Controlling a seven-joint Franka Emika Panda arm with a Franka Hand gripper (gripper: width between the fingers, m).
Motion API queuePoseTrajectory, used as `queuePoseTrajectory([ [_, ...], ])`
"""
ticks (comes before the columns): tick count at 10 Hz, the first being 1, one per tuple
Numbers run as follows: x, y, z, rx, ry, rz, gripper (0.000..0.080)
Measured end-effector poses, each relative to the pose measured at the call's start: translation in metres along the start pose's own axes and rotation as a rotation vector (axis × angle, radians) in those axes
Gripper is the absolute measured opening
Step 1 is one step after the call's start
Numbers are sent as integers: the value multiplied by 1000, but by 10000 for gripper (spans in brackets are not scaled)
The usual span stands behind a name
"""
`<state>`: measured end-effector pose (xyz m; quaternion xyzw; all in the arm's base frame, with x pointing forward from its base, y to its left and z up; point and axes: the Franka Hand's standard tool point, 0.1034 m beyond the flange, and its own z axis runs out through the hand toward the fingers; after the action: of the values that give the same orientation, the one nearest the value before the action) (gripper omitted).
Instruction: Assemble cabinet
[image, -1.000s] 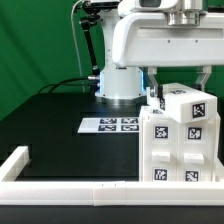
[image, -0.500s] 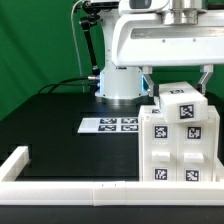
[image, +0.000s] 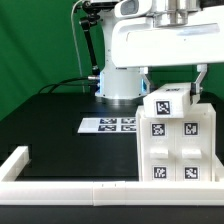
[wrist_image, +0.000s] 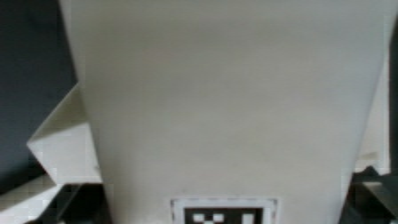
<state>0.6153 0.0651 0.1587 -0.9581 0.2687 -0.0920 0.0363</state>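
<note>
The white cabinet (image: 182, 150) stands at the exterior view's right, near the front rail, with several black-and-white tags on its front. My gripper (image: 172, 84) hangs over its top. A dark finger shows on each side of a white tagged cabinet piece (image: 166, 102), which is tilted and lifted a little off the top of the body. In the wrist view this piece (wrist_image: 222, 100) fills nearly the whole picture, with one tag (wrist_image: 231, 212) at its near end between my jaws. The gripper is shut on it.
The marker board (image: 108, 125) lies flat on the black table, to the exterior view's left of the cabinet. The long low white border rail (image: 70, 186) runs along the front and the left corner. The arm's white base (image: 118, 84) stands behind.
The gripper has turned. The tagged piece on the cabinet's top has turned with it and still sits tilted.
</note>
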Motion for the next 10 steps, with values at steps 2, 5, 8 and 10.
queuePoseTrajectory([
  [2, -8, -3, 0, -2, -41, 152, 557],
  [5, -11, -6, 1, 6, -53, 306, 557],
  [8, -13, -7, 1, 9, -63, 505, 557],
  [10, -14, -8, 0, 13, -77, 702, 557],
])
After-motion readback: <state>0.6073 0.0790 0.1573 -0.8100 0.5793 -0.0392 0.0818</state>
